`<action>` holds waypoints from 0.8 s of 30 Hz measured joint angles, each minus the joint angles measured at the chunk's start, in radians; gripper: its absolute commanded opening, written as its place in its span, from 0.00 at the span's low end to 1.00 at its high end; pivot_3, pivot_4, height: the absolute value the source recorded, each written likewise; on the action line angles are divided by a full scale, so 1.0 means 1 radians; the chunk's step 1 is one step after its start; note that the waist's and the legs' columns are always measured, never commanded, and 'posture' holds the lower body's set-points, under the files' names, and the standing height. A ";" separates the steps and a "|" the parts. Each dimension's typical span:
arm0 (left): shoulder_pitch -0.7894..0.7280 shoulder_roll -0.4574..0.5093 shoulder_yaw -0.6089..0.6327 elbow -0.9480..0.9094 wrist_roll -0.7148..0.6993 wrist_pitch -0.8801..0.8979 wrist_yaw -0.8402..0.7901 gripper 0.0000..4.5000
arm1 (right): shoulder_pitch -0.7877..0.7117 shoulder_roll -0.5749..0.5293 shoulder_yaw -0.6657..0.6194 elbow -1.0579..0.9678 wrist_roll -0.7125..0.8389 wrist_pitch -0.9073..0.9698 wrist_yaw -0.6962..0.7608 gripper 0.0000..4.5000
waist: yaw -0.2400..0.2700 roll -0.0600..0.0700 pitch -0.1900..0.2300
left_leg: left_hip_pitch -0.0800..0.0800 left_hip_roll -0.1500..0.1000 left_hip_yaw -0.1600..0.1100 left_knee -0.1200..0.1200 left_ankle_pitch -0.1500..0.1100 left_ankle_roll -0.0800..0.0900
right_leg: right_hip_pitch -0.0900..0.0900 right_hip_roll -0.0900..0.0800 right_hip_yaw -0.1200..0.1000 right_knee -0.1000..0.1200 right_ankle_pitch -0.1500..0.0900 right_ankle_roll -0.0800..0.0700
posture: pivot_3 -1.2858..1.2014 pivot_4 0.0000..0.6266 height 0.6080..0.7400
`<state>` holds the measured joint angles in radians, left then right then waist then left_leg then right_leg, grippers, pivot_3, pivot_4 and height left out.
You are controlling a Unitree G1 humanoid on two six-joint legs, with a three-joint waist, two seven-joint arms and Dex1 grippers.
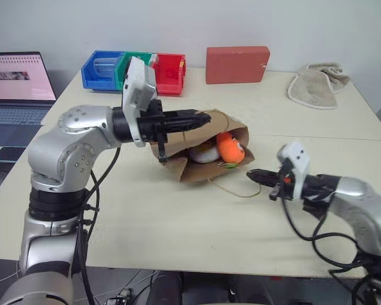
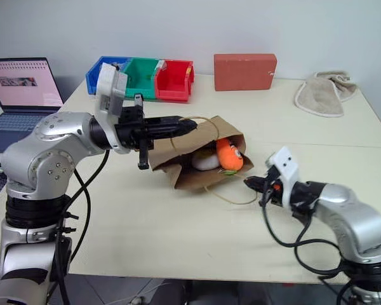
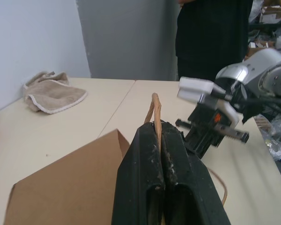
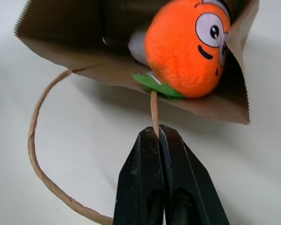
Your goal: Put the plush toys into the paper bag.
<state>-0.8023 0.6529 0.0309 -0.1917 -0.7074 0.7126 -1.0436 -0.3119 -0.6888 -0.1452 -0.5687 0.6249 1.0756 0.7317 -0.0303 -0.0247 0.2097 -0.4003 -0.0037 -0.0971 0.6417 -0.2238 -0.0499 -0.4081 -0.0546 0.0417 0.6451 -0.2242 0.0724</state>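
Cream tables (image 1: 178,229) against a plain pale wall (image 1: 178,25), even indoor light.
Tables butt together, seam running across. At 11 o'clock: blue, green, red bins (image 1: 134,71). At 12: red box (image 1: 237,64). At 1: beige cloth (image 1: 317,86). At 9: open laptop (image 1: 18,86) on a side desk. Person in dark clothing (image 3: 213,37) stands beyond the table.

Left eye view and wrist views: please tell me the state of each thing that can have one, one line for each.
Brown kraft paper bag: lying on its side, mouth open.
Orange carrot plush toy: inside the bag's mouth.
White egg plush toy: inside the bag, partly hidden.
Left gripper: shut on upper handle.
Right gripper: shut on lower handle.
Laptop: open, screen lit.
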 measured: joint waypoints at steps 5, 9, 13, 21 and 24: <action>-0.040 -0.013 -0.006 0.053 0.009 -0.005 -0.017 0.00 | -0.066 -0.083 -0.155 -0.016 0.236 0.157 0.036 0.01 | 0.000 0.000 0.000 | 0.000 0.000 0.000 0.000 0.000 0.000 | 0.000 0.000 0.000 0.000 0.000 0.000 | 0.52 0.24 1.00; -0.092 -0.055 -0.027 0.107 0.031 -0.027 -0.015 0.00 | -0.159 -0.187 -0.247 0.011 0.418 0.263 0.044 0.01 | 0.001 0.000 0.000 | 0.000 0.000 0.001 0.000 0.000 0.000 | 0.000 0.000 0.000 0.000 0.000 0.000 | 0.52 0.24 1.00; -0.148 -0.101 -0.028 0.178 0.064 -0.057 -0.005 0.00 | -0.237 -0.255 -0.270 0.078 0.508 0.311 0.023 0.01 | 0.001 0.000 0.000 | 0.000 0.000 0.001 0.000 0.000 0.000 | 0.000 0.000 0.000 -0.001 0.000 0.000 | 0.52 0.24 1.00; -0.165 -0.178 -0.083 0.294 0.142 -0.130 -0.015 0.00 | -0.259 -0.230 -0.230 0.152 0.537 0.320 -0.078 0.01 | 0.000 0.000 0.000 | -0.001 0.000 0.001 0.000 0.000 0.000 | -0.001 0.000 0.001 0.000 0.000 0.001 | 0.52 0.24 1.00; -0.179 -0.190 -0.088 0.335 0.166 -0.158 -0.023 0.00 | -0.272 -0.234 -0.224 0.171 0.546 0.320 -0.096 0.01 | 0.000 0.000 0.000 | -0.001 0.000 0.001 0.000 0.000 0.000 | -0.001 0.000 0.001 0.000 0.000 0.001 | 0.52 0.24 1.00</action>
<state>-0.9818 0.4627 -0.0566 0.1435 -0.5416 0.5542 -1.0663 -0.5834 -0.9225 -0.3690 -0.3982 1.1705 1.3955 0.6360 -0.0300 -0.0246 0.2099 -0.4015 -0.0038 -0.0959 0.6419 -0.2239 -0.0497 -0.4093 -0.0547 0.0425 0.6447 -0.2237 0.0729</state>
